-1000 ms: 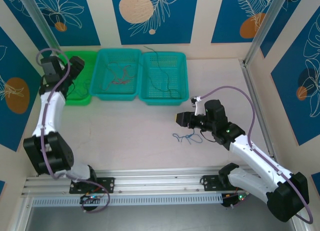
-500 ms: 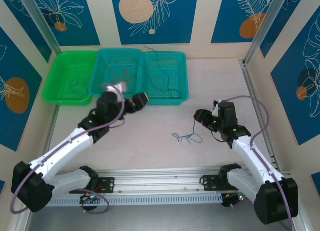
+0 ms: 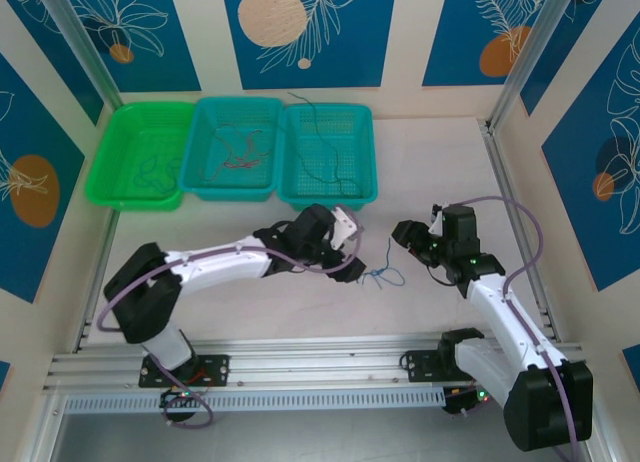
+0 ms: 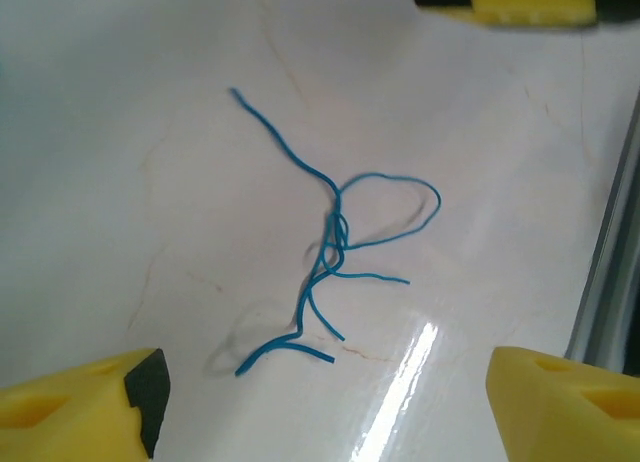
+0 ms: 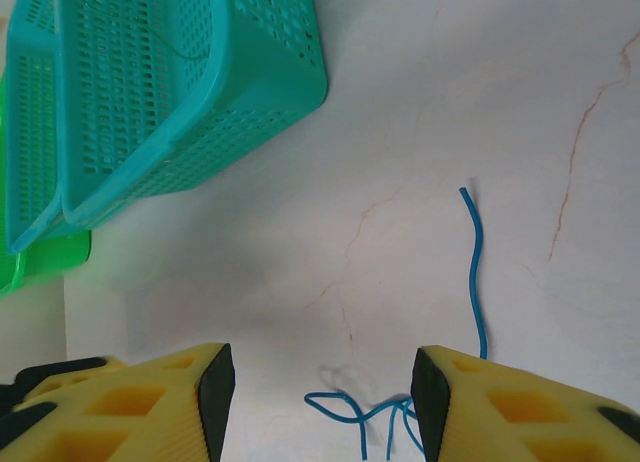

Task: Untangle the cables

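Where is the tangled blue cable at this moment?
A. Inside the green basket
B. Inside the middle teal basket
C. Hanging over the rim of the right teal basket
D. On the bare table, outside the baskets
D: the blue cable lies loose on the white table, nearer to the arms' bases than the baskets are.

Left arm (image 3: pixel 215 256): my links are white shells; the joint housings are black.
Right arm (image 3: pixel 505 307): same white links and black joints.
Lilac cable (image 3: pixel 497 196): thick, running in loops along each of my arms.
Left fingers (image 4: pixel 75 407): yellow, hollow-celled, black at the inner edge.
Right fingers (image 5: pixel 130 402): yellow with moulded cut-outs and black inner faces.
Base plates (image 3: pixel 195 365): black, bolted to my silver rail (image 3: pixel 320 367).
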Controlling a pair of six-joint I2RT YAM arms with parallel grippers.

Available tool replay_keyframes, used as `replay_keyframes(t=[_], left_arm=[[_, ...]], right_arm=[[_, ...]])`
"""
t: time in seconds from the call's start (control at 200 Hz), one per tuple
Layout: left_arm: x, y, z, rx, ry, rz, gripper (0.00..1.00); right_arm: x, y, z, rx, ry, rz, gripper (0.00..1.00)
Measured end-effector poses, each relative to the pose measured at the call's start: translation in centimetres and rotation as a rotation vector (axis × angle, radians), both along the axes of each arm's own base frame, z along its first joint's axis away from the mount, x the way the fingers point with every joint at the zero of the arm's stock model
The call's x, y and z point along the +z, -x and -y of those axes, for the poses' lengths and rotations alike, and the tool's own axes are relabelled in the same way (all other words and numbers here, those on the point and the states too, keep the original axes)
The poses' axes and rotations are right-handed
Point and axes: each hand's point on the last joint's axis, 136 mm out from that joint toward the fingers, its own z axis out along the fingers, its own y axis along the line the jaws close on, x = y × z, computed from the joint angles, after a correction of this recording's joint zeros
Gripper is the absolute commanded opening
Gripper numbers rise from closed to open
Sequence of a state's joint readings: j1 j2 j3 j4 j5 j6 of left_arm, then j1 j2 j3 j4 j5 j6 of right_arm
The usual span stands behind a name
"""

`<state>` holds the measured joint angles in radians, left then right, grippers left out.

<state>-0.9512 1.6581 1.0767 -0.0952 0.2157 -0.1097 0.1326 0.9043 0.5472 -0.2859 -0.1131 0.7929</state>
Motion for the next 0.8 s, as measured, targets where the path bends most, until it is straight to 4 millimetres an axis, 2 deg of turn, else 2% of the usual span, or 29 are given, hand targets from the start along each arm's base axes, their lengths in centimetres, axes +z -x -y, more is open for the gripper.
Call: replay_keyframes(t=[0.18,0.35,0.465,0.575,0.685,0.73,0.8], left_arm=[[-3.3,1.0,0.3,-0.22,-0.106,0.078,0.77],[-6.4,0.9,0.8,-0.318,-0.19,0.079,0.65],[-7.9,0.6,1.3,-0.346,-0.215,0.081,0.49],[-8.9,0.6,1.2,-0.359,-0.236,0.069,0.27],[-9.0,0.6,1.5,-0.383,-0.238,0.073,0.06],[-9.1,0.7,1.6,-0.398,-0.238,0.078,0.0],[-9.2,1.0,1.4,-0.406,-0.243,0.066,0.0]], right_arm=[[0.4,0.3,0.1,-0.003,-0.002,0.012,0.52],[0.4,0.5,0.2,-0.004,-0.002,0.012,0.52],[0.3,0.5,0.2,-0.005,-0.001,0.009,0.52],[0.3,0.5,0.2,-0.005,-0.001,0.008,0.52],[0.3,0.5,0.3,-0.007,-0.001,0.007,0.53],[0.3,0.5,0.3,-0.01,-0.001,0.006,0.53],[0.1,0.6,0.4,-0.013,-0.001,-0.005,0.6]])
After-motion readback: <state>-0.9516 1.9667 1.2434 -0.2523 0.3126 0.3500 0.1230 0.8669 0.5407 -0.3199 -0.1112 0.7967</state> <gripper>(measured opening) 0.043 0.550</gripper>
